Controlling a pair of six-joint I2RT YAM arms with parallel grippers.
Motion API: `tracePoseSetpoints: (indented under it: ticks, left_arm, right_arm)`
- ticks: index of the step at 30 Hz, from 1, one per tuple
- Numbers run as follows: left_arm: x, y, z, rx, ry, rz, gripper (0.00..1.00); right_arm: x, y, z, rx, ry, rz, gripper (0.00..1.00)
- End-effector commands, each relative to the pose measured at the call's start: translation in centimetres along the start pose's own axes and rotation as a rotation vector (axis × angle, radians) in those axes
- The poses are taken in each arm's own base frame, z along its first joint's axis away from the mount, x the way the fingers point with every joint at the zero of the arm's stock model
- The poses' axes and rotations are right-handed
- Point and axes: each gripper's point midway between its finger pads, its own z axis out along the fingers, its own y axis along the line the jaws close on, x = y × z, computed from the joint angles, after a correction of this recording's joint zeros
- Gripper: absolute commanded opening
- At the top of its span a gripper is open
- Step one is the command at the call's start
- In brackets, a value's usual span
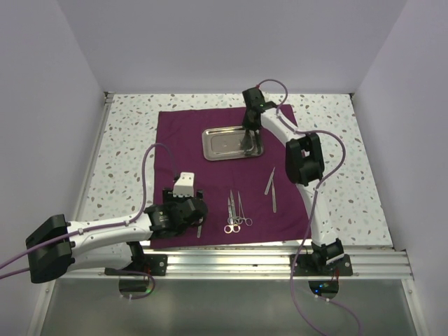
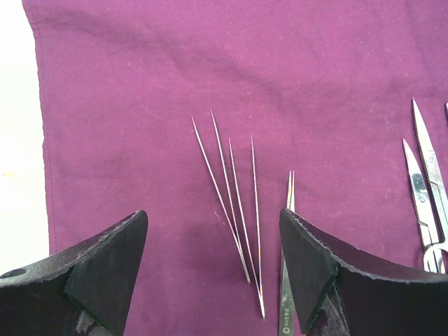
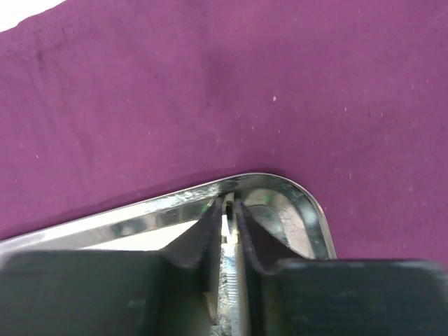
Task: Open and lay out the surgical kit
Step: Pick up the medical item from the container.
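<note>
left gripper (image 2: 213,213) hangs over the near left part of the cloth (image 1: 182,140), fingers (image 2: 112,259) wide apart, holding nothing and touching nothing. the left wrist view shows what lies under it: four thin steel prongs (image 2: 220,199) fanned on the cloth between the fingers, and one more slim tool (image 2: 287,294) just beside the right finger. the top view hides the prongs under the arm. scissors (image 1: 234,213) lie near centre on the cloth, blades pointing far. tweezers (image 1: 271,187) lie to the right of them, apart. cloth is spread flat on the table (image 1: 329,126). tray (image 1: 224,142) sits far centre on the cloth. right gripper (image 3: 225,203) is down inside the tray's far right corner. right wrist view only: fingers (image 3: 196,238) nearly together, with a thin bright steel strip in the gap. cannot tell what the strip is, or whether it's gripped.
</note>
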Motion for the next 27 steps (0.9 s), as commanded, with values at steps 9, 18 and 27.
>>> tracePoseSetpoints:
  ticks: [9,18,27]
  left_arm:
    - [-0.6,-0.5,0.0,0.019,-0.026,-0.01,0.8]
    - [-0.4,-0.5,0.2,0.006,-0.021,0.002,0.8]
    - [-0.3,-0.4,0.2,-0.001,-0.021,0.003,0.8]
  right_arm:
    - [6.5,-2.4,3.9,0.05,0.188,-0.07,0.0]
    - [2.3,-0.4,-0.4,-0.03,0.08,-0.053,0.0]
    - [-1.9,0.9,-6.6,-0.088,-0.024,-0.047,0.0]
